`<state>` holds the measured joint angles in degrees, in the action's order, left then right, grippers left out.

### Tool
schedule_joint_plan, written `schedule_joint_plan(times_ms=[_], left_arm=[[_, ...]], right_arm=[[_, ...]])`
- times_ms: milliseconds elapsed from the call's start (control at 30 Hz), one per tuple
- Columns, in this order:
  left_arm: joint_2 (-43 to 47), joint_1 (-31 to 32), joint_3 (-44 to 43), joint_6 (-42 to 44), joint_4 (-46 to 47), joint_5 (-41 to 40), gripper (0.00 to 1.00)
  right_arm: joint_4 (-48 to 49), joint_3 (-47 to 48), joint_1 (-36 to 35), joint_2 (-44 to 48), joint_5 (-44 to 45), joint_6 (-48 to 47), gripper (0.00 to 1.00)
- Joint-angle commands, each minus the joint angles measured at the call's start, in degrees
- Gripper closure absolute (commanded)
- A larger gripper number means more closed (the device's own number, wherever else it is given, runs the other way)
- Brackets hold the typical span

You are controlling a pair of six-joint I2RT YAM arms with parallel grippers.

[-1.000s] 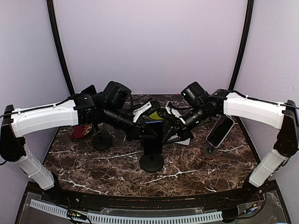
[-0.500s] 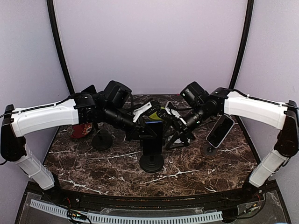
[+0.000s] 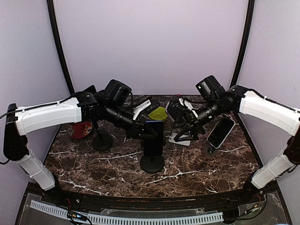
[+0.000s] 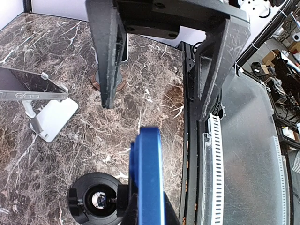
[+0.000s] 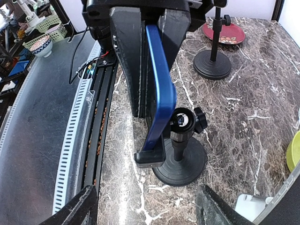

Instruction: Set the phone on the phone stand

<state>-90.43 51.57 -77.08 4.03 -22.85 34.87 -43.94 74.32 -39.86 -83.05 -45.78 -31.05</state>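
The blue phone (image 3: 153,137) stands upright in the cradle of the black phone stand (image 3: 152,163) at the table's middle. My left gripper (image 3: 146,127) is shut on the phone's upper part. The right wrist view shows its black fingers (image 5: 126,56) pressed against both faces of the phone (image 5: 160,89), whose lower edge rests in the stand's holder (image 5: 152,157). My right gripper (image 3: 185,130) hangs open to the right of the phone, apart from it. Its own wrist view shows this gripper (image 5: 146,194) wide with nothing inside. In the left wrist view the phone (image 4: 147,178) rises from my left gripper (image 4: 149,213).
A second phone (image 3: 221,132) sits on a stand at the right. A dark phone (image 4: 28,84) rests on a silver stand (image 3: 180,137) behind the right gripper. A bare black stand (image 3: 101,140), a red plate (image 3: 80,131) and a yellow bowl (image 3: 158,113) lie at the back.
My right gripper has opened and drawn back to the right, away from the blue phone. The left gripper stays shut on the phone over the stand.
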Motion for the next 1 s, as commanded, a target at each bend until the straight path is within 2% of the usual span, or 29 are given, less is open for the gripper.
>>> schedule_joint_plan(times_ms=[0, 67, 233, 267, 367, 400, 433, 600, 667, 700, 733, 833, 967], left_arm=[[-2.3, 0.3, 0.6, -3.1, -9.4, 1.8, 1.0], [-1.1, 0.3, 0.7, -3.2, -8.9, 0.0, 0.96], [2.6, 1.2, -2.7, -3.4, -10.0, -4.9, 0.68], [2.9, 1.6, -4.0, -3.3, -11.1, -6.0, 0.48], [4.0, 2.5, -7.4, -2.5, -13.7, -9.0, 0.24], [4.3, 2.6, -8.4, -2.3, -14.6, -9.8, 0.1], [4.5, 2.6, -9.6, -2.0, -15.6, -10.7, 0.02], [4.8, 2.9, -18.4, 0.8, -22.1, -17.2, 0.01], [5.0, 2.9, -22.4, 2.0, -23.5, -22.6, 0.01], [5.2, 2.9, -23.7, 2.6, -23.7, -25.6, 0.01], [5.4, 2.9, -25.2, 3.5, -23.5, -29.5, 0.01], [7.2, 2.9, -25.1, 3.6, -19.7, -43.3, 0.01], [12.0, 2.9, -17.8, 2.0, -7.7, -61.2, 0.01]], right_arm=[[1.8, -1.3, -0.1, 2.2, 2.4, 0.3, 0.27], [1.7, -0.9, -0.1, 2.7, 4.1, 0.2, 0.27], [-0.5, 2.0, 0.6, 3.4, 9.5, -1.2, 0.27], [-1.1, 2.8, 0.8, 3.5, 10.2, -1.8, 0.26], [-2.7, 5.2, 1.7, 3.6, 12.7, -2.8, 0.25], [-3.1, 6.1, 2.1, 3.5, 13.3, -2.9, 0.25], [-3.5, 7.0, 2.5, 3.6, 13.5, -3.1, 0.25], [-4.6, 11.3, 4.3, 4.3, 17.6, -3.0, 0.21], [-2.8, 13.1, 5.8, 5.0, 21.7, -0.9, 0.12], [-0.6, 13.7, 6.9, 5.6, 24.3, 1.4, 0.03], [3.3, 14.1, 8.6, 6.4, 27.2, 5.5, 0.0], [8.2, 15.6, 12.4, 8.0, 32.2, 11.1, 0.0], [18.8, 11.7, 12.7, 11.1, 50.4, 20.6, 0.0]])
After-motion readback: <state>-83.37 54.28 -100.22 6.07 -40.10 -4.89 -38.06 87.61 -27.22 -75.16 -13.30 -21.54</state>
